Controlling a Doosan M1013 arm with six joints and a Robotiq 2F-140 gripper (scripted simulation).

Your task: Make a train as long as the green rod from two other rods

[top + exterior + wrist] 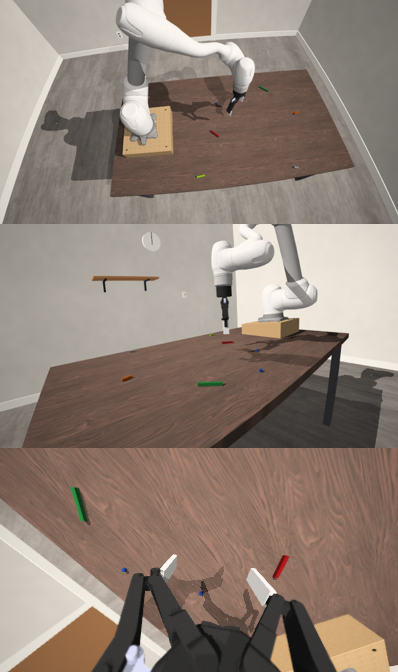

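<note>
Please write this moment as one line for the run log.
gripper: open, holding nothing | red rod: flat, apart from other rods | train: not made

In the top view, you have the mounting block (164,131) (260,329) (340,635) on the left end of the table (250,156) (156,413) (210,503). Right of it, a middle rod (214,133) (227,342) (281,567) lies behind a front-left rod (200,176) (212,334) and before a small rod (216,103) (256,350) (201,593). To your right, a front-right rod (296,167) (132,351) lies before a right-hand rod (296,112) (126,378); a back rod (263,88) (210,383) (79,504) lies behind and left of that. Your wrist view shows another small rod (260,370) (124,570) between the back rod and the first small one. All lie apart.
</note>
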